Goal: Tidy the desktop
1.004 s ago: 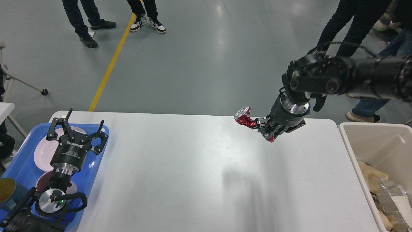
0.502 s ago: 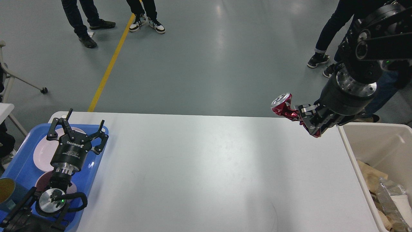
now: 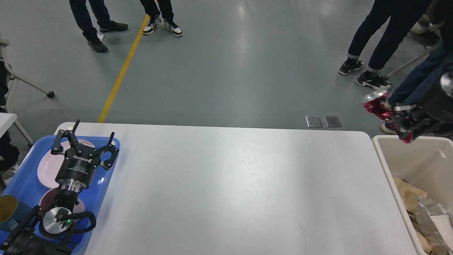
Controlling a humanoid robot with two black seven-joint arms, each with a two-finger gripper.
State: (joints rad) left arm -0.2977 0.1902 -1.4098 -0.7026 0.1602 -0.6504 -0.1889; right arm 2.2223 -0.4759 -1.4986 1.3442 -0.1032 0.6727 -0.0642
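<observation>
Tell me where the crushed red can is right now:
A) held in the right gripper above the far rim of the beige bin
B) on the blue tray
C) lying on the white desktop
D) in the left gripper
A: the right gripper is clamped on the crushed red can, up off the desktop by the beige bin.

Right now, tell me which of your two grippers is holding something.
The right gripper, at the far right above the beige bin, is clamped on a crushed red can. The left gripper hangs open and empty over the blue tray.
</observation>
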